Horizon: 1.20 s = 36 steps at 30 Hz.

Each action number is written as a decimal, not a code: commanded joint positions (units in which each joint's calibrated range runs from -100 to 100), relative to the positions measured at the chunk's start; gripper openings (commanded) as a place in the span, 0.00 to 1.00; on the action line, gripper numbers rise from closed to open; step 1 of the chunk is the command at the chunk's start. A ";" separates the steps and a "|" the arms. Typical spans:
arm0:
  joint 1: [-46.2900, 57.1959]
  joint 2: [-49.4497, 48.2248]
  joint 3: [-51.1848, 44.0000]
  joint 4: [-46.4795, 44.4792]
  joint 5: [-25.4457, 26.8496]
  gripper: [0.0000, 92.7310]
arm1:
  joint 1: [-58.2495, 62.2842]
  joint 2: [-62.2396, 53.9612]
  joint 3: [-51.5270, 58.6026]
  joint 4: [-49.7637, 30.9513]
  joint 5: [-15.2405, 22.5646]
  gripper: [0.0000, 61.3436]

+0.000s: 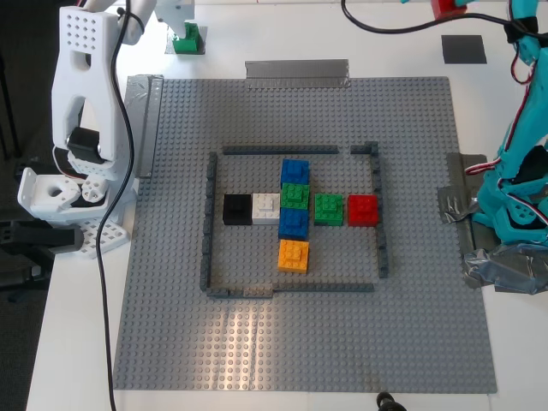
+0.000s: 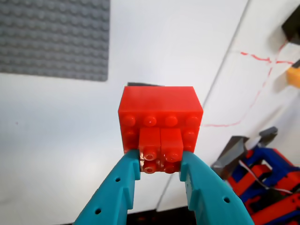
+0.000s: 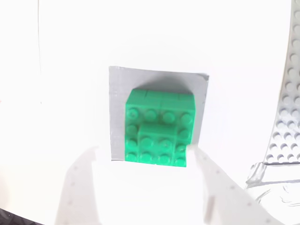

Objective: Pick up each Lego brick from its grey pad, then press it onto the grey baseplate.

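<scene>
My first gripper (image 2: 160,161), teal, is shut on a red Lego brick (image 2: 159,117) and holds it above the white table. In the exterior view that brick (image 1: 444,7) is at the top edge, near an empty grey pad (image 1: 463,49). A green Lego brick (image 3: 159,129) sits on its grey pad (image 3: 118,93). My second gripper (image 3: 145,157), white, is open with a finger on each side of the brick's near end. The exterior view shows this brick (image 1: 188,39) at the top left. The grey baseplate (image 1: 171,325) fills the middle.
Inside a dark grey frame (image 1: 282,151) on the baseplate sit blue (image 1: 294,172), green (image 1: 328,209), red (image 1: 362,210), orange (image 1: 293,255), black (image 1: 237,209) and white (image 1: 266,207) bricks. Silver tape (image 1: 297,72) holds the plate's edges. The white arm's base (image 1: 60,197) and the teal arm's base (image 1: 518,197) flank the plate.
</scene>
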 commanded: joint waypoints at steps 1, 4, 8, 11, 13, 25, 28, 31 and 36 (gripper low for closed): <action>-7.32 -15.52 19.35 0.61 5.71 0.00 | -0.13 -0.83 -2.93 -0.45 -0.44 0.37; -13.56 -24.19 31.81 0.61 6.30 0.00 | 0.02 -0.57 -2.93 -0.53 -0.30 0.34; -24.29 -34.31 40.93 0.61 4.49 0.00 | 0.16 -0.40 -2.83 -0.61 0.00 0.15; -34.81 -39.98 45.09 0.61 1.66 0.00 | 0.45 -0.31 -3.02 -0.61 0.39 0.12; -41.92 -42.21 46.53 0.61 -1.03 0.00 | 0.45 -0.31 -2.93 -0.04 0.58 0.08; -72.97 -38.43 55.02 -3.79 -13.63 0.00 | 1.83 -5.29 -7.98 5.00 -3.03 0.00; -73.62 -34.83 55.56 -6.63 -15.00 0.00 | 4.15 -13.27 0.14 3.13 -5.03 0.00; -73.48 -30.19 55.29 -8.67 -15.88 0.00 | 6.84 -24.69 15.22 -1.50 -6.74 0.00; -72.97 -24.27 54.84 -11.11 -16.51 0.00 | 12.21 -40.57 34.37 -1.02 -9.48 0.00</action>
